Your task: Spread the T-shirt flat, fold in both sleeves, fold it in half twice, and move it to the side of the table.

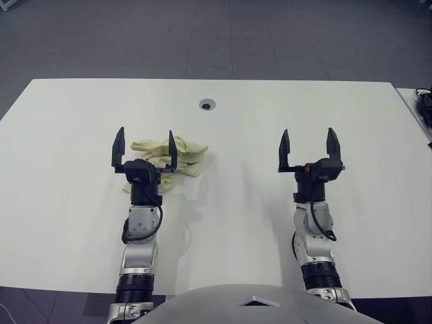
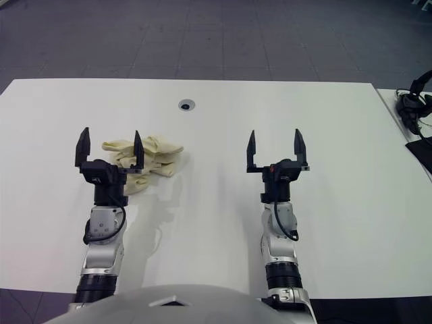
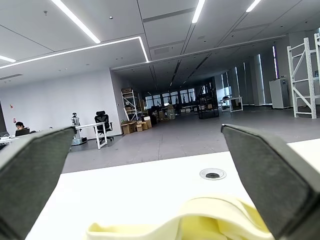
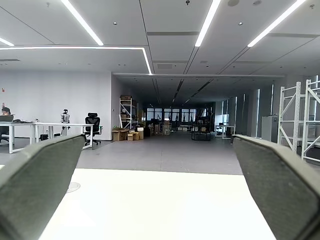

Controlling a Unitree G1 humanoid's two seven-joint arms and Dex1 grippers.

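Both left pincer and right pincer are wide open, and I'd pinch that limp, light T-shirt by a loose hem.

the t-shirt, bunched just ahead of the left end effector, was soft pale-yellow cloth, matt, with rumpled folds and no sheen. that end effector's fingers looked like dark matt plastic with a faintly grainy face. the right end effector had the same dull black finish. behind both, the wrist casings looked like satin silver metal. the surface under them was white, smooth and nearly matt. farther ahead of the left end effector, a grommet set into the surface had a grey ring that looked metallic.
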